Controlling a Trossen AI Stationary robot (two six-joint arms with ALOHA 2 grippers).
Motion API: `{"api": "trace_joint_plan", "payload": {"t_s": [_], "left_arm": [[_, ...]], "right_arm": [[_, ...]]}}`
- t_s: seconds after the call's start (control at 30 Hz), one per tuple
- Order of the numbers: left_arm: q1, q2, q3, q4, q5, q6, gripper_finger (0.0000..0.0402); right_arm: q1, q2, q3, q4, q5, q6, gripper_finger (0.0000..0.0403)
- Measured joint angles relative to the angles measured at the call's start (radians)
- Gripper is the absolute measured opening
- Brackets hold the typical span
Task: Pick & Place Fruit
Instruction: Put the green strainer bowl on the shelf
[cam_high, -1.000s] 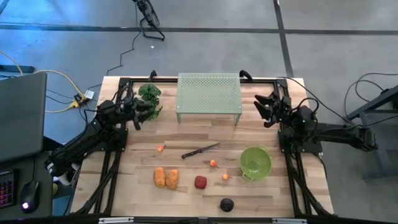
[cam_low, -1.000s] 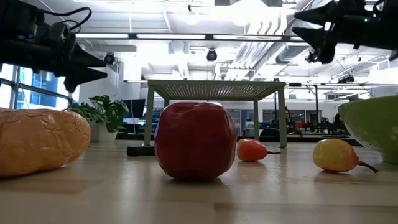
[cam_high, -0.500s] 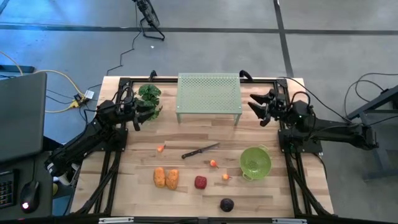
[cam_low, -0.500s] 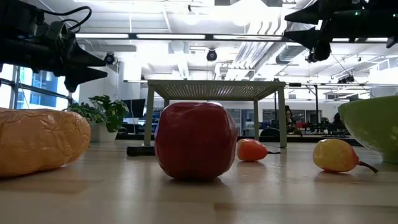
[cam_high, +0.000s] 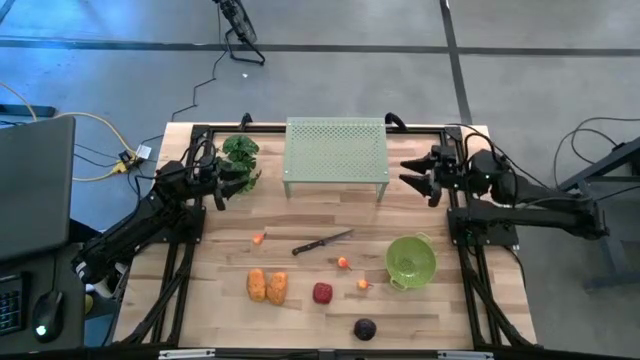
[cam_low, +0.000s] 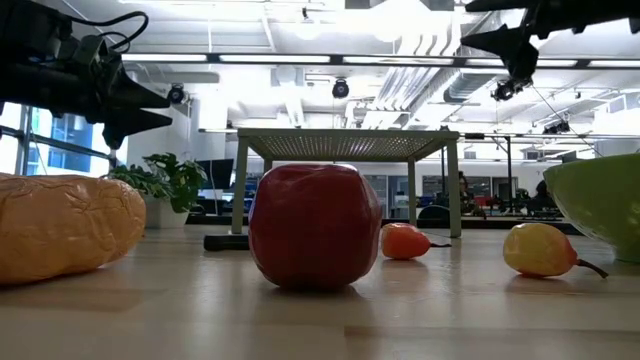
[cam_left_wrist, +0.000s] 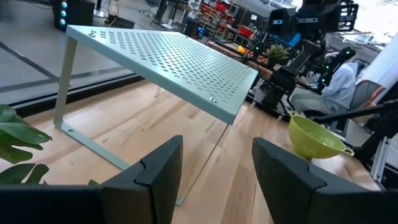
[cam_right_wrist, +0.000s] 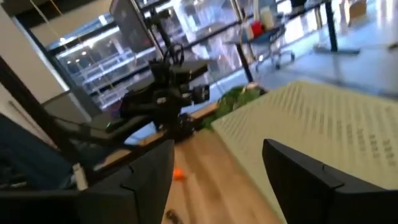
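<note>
Only the high view shows the purple fruit (cam_high: 365, 328) (both hands (cam_high: 237, 180) (cam_high: 413, 176) gape empty, aloft).

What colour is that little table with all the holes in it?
The small perforated metal shelf is pale mint green, clearest in the left wrist view.

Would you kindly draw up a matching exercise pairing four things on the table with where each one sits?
Things:
1. green colander
2. dark purple round fruit
3. leafy green bunch
4. pale green perforated metal shelf

Places:
A. far edge, middle of the table
B. near edge of the table
C. far left corner, beside the left gripper
D. right side, near the right arm's base

Pairs: 1-D, 2-B, 3-C, 4-A
</note>
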Motion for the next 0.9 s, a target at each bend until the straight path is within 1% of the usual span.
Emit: {"api": "trace_joint_plan", "payload": {"t_s": [0.17,0.37,0.53,0.77,0.9], "left_arm": [[0.000,0.000,0.000,-0.001,0.001,-0.003,0.0191],[0.000,0.000,0.000,-0.001,0.044,-0.007,0.0191],[0.000,0.000,0.000,-0.002,0.068,-0.007,0.0191],[0.000,0.000,0.000,-0.002,0.070,-0.007,0.0191],[0.000,0.000,0.000,-0.001,0.070,-0.007,0.0191]], "right_arm": [[0.075,0.031,0.051,-0.110,-0.018,0.000,0.0231],[0.175,0.077,0.108,-0.198,-0.016,-0.003,0.0231],[0.243,0.137,0.158,-0.256,0.008,-0.028,0.0231],[0.329,0.218,0.235,-0.355,0.017,-0.085,0.0231],[0.361,0.259,0.274,-0.450,0.061,-0.090,0.0231]]}}
